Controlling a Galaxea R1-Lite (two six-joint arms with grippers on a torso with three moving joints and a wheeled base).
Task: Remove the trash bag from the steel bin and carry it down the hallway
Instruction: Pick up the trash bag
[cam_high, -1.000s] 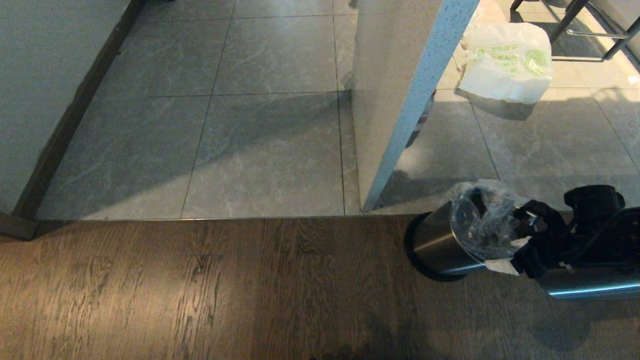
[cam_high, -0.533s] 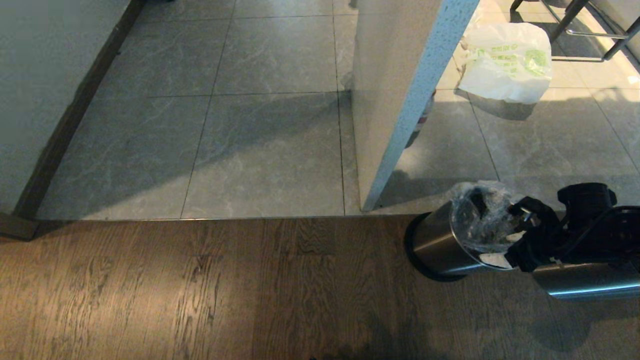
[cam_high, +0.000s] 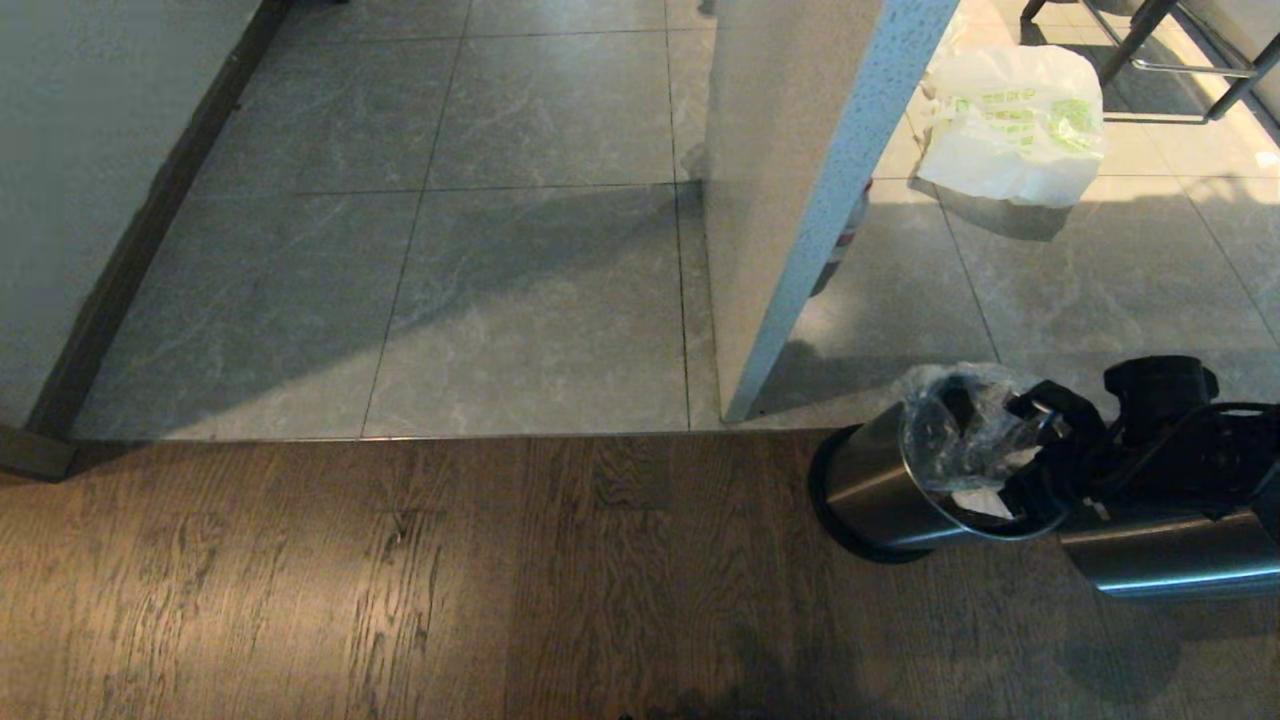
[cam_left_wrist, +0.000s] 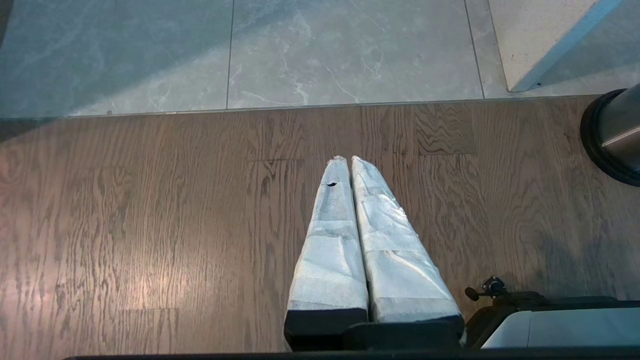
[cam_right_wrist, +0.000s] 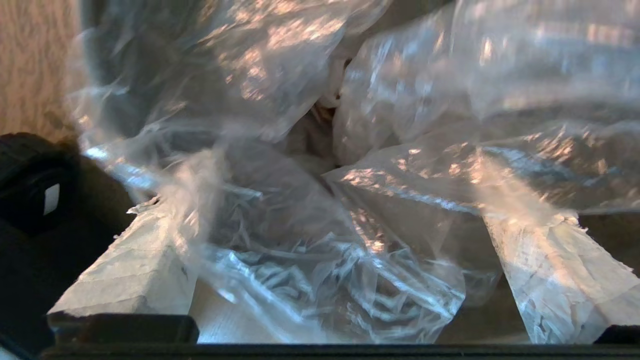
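A: Change noted?
B: Right gripper (cam_high: 1010, 470) has advanced into the bin (cam_high: 880, 490); jaws stand wide apart; the bag (cam_right_wrist: 320, 210) now bunches between them, not yet clamped.
A: Left gripper (cam_left_wrist: 345, 165)?
B: Parked over the wood floor (cam_left_wrist: 150, 225), fingers together; the pinch looks next.

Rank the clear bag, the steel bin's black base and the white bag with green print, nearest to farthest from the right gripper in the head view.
From the right gripper:
1. The trash bag, right at its fingers, in the bin's mouth.
2. The black base of the steel bin, on the bin's far side.
3. The white printed bag, far off on sunlit tiles.
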